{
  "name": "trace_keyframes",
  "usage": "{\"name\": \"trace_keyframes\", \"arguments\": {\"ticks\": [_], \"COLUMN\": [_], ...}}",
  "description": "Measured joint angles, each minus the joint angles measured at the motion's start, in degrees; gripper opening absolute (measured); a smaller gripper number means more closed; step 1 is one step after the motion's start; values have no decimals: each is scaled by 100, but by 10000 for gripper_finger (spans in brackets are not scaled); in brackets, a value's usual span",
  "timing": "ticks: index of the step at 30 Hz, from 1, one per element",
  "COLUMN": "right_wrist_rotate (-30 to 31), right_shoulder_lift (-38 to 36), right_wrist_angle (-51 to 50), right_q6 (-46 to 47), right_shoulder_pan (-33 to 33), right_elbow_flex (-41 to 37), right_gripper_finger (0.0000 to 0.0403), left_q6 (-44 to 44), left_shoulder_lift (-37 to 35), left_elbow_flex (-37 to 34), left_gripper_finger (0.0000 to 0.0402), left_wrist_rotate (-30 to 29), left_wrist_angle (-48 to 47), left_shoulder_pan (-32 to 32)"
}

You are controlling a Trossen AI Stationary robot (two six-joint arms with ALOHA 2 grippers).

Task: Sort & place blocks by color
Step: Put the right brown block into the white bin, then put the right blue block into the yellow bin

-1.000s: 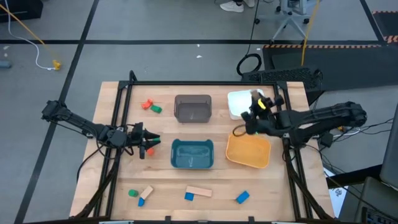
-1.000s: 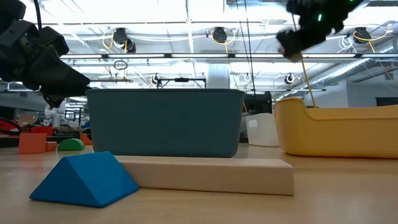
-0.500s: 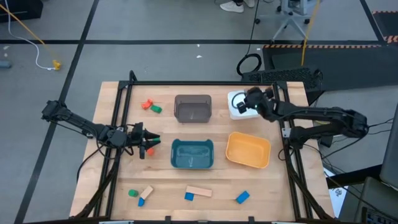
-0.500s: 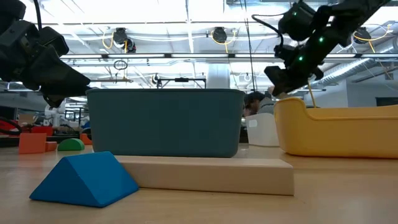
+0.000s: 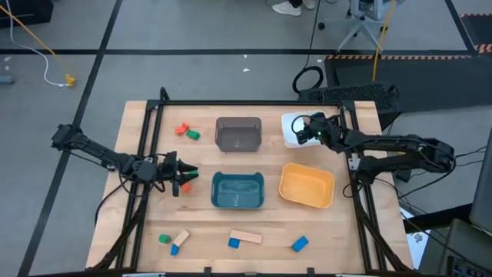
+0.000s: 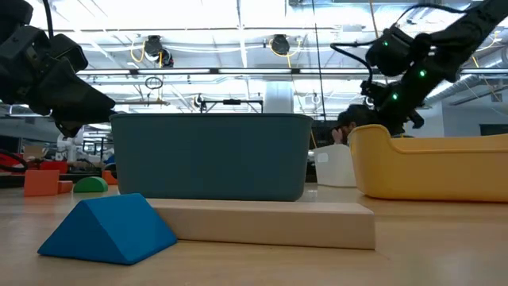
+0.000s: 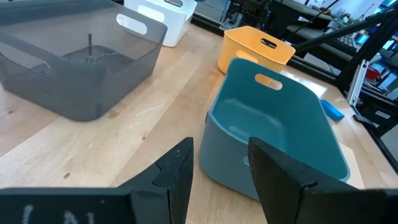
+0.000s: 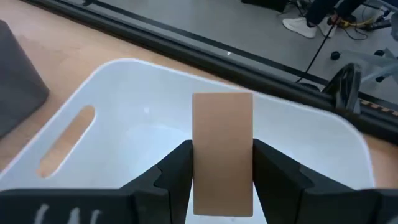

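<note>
My right gripper (image 5: 302, 132) hangs over the white bin (image 5: 290, 123) at the far right, shut on a plain light-wood block (image 8: 222, 149). My left gripper (image 5: 181, 178) waits at the table's left, beside the teal bin (image 5: 237, 190). Its fingers are open, with nothing between them in the left wrist view. A small red piece (image 5: 184, 185) and a green piece (image 5: 190, 172) show by its tips in the high view. Other blocks lie on the table: red (image 5: 182, 129) and green (image 5: 192, 135) at the far left, several blue, green and wood ones along the near edge. My right gripper pinches the wood block by its two long sides (image 8: 200, 163) between the two fingers. The fingers lie along the block, whose free end (image 8: 222, 102) sticks out past the tips. They come slanting down from the table's right. The block is lifted clear above the white bin's inside (image 8: 143, 137).
A grey bin (image 5: 238, 134) stands at the far middle and an orange bin (image 5: 307, 185) right of the teal one. A blue wedge (image 6: 111, 229) and a wood bar (image 6: 270, 223) lie close to the near edge. A black frame rail (image 5: 254, 102) runs along the far edge.
My right gripper has carried the wood block down from high above the white bin. It has sunk and turned on the way, and now hangs low over the white bin. My left arm has kept still.
</note>
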Motion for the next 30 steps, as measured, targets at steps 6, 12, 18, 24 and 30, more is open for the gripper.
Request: {"name": "trace_keyframes", "arguments": {"ticks": [6, 12, 18, 24, 30], "right_wrist_rotate": [-18, -151, -151, -222, -1201], "right_shoulder_lift": [0, 0, -2, -107, -871], "right_wrist_angle": [589, 696, 787, 1001, 1035], "right_q6": [27, 113, 17, -105, -323], "right_shoulder_pan": [2, 2, 2, 4, 131], "right_elbow_flex": [-552, -744, -745, -745, -527], "right_gripper_finger": [142, 154, 179, 213, 223], "left_q6": [0, 0, 0, 0, 0], "left_shoulder_lift": [2, 1, 2, 2, 2], "left_elbow_flex": [0, 1, 1, 0, 1], "left_gripper_finger": [154, 154, 154, 154, 154], "left_wrist_rotate": [0, -2, -2, -2, -1], "left_wrist_angle": [1, 1, 0, 1, 0], "left_shoulder_pan": [0, 0, 0, 0, 0]}}
